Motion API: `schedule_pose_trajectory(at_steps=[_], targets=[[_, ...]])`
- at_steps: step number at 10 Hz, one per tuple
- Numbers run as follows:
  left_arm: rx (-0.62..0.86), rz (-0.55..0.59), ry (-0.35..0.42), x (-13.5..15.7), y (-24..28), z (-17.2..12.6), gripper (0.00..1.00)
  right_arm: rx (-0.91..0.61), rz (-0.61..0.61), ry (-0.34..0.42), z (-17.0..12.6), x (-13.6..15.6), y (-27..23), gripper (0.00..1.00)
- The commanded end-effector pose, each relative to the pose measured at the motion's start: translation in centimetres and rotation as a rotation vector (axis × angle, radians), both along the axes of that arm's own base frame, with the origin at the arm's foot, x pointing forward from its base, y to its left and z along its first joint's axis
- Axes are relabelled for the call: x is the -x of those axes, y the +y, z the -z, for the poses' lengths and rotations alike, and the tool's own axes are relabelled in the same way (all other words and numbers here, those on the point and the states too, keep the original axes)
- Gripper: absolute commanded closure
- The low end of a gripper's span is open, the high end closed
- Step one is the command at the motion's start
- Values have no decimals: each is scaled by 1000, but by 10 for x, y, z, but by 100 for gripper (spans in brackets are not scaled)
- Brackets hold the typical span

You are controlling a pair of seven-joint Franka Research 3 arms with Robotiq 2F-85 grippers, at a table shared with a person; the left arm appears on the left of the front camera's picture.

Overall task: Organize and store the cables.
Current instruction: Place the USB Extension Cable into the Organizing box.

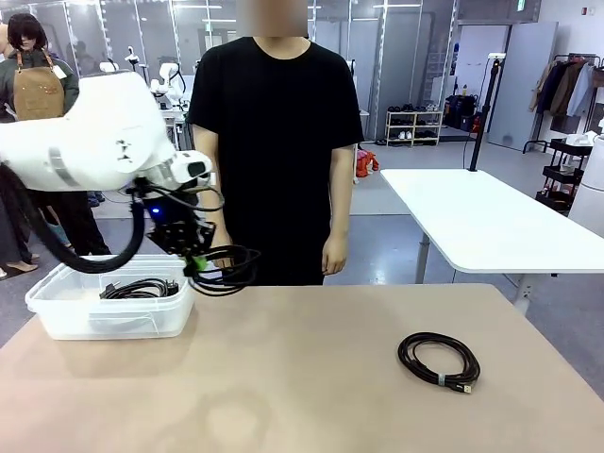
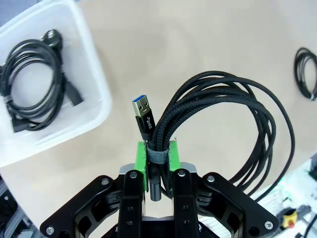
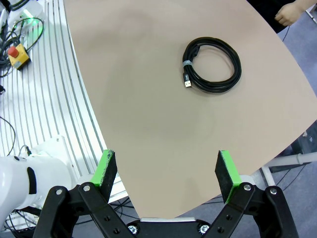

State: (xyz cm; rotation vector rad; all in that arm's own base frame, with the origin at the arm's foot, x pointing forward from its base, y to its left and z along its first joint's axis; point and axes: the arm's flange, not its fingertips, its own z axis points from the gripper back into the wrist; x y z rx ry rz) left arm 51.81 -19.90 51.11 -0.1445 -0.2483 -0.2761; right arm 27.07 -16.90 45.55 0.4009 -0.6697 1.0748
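Nearest you, a coiled cable (image 1: 439,360) lies flat on the table (image 1: 283,387), right side. Your right gripper (image 3: 167,171) hangs spread wide short of it. Farther back, your left gripper (image 2: 157,151) pinches a second cable (image 2: 237,114) at its strap, just beside the bin (image 1: 57,316) holding stored cables (image 1: 142,288).

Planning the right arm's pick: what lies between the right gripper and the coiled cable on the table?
The stretch is bare: the right wrist view shows plain tabletop between the open right gripper and the coiled cable.
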Motion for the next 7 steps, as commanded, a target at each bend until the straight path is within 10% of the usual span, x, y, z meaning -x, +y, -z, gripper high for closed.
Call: schedule_pose_trajectory(at_steps=[1, 7], targets=[[-25, 77, -42, 16, 33, -4, 100, 2, 1, -8, 0, -2, 1, 0], [-27, 40, -63, 4, 70, -5, 100, 2, 1, -8, 0, -2, 1, 0]])
